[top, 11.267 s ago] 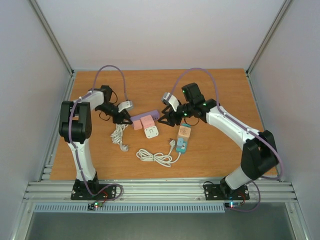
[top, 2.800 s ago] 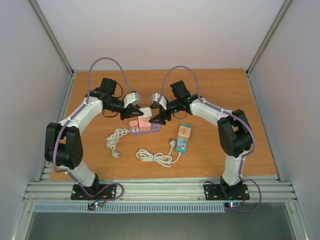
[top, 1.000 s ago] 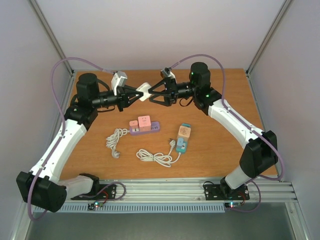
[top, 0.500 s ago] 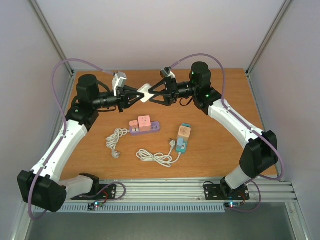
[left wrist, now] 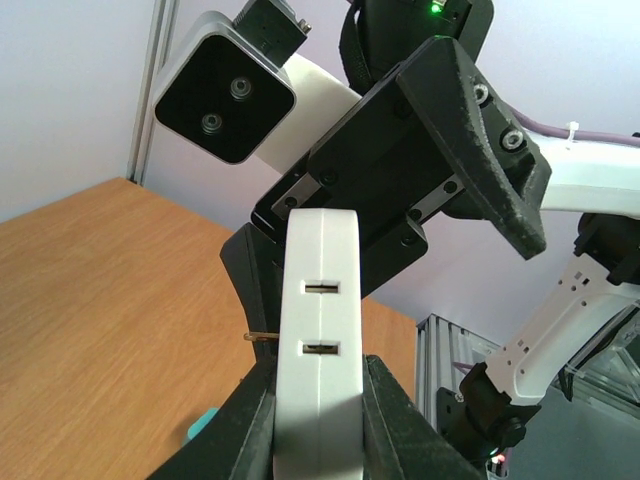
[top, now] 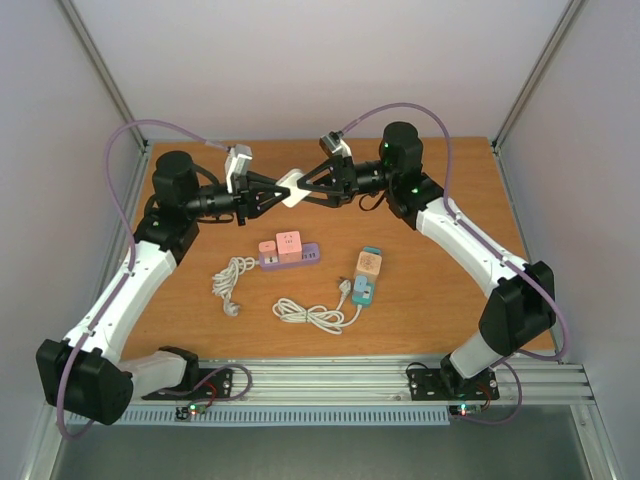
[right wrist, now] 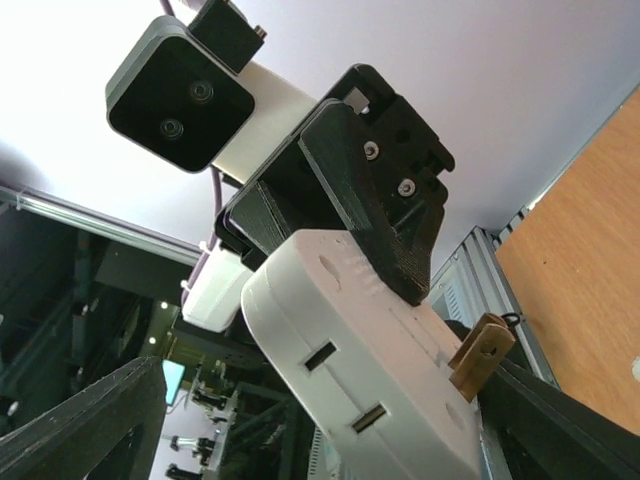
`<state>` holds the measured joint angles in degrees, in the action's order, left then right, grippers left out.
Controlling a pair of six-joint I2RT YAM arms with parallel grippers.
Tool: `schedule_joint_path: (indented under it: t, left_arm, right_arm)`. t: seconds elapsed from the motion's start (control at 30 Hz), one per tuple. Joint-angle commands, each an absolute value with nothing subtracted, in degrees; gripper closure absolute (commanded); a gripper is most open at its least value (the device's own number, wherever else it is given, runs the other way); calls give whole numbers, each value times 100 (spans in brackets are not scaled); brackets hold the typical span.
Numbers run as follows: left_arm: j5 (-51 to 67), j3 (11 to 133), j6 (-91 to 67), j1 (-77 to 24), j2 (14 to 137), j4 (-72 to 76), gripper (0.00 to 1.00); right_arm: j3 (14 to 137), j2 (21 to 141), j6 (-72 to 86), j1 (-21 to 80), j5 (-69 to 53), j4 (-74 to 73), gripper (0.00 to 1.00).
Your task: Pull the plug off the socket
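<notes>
My left tool (left wrist: 320, 405) clenches the white square plastic plug (left wrist: 320, 300), well above the wooden counter (top: 455, 190). My right tool (right wrist: 320, 430) looks spread around it, but the view is poor. A skewed closure on the brass prong (right wrist: 480, 355) could twist the plug loose and drop it.

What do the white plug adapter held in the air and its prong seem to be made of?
White plug adapter: likely moulded hard plastic, smooth with a soft sheen, judging by its rounded edges and crisp slot cutouts. Prong: probably brass or brass-plated metal, a flat yellowish-brown blade with a dull shine; the exact alloy cannot be told.
</notes>
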<state>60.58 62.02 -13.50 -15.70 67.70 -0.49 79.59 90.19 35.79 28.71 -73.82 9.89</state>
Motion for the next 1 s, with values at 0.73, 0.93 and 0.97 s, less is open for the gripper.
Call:
schedule_joint_path:
  t: [0.73,0.93,0.97]
  left_arm:
    - [6067,6014,-1491,-1609,6944,-297,99]
    - [6094,6003,-1345,-1616,6896,-420,99]
    - [6076,6003,-1331,-1612,6887,-451,99]
  right_arm:
    - [9434,8515,-495,3414,-7199,-1510,51]
    - [9573,8542,-601,3418,-7028,-1634,64]
    - [9579,8545,-586,3419,-7021,-1627,66]
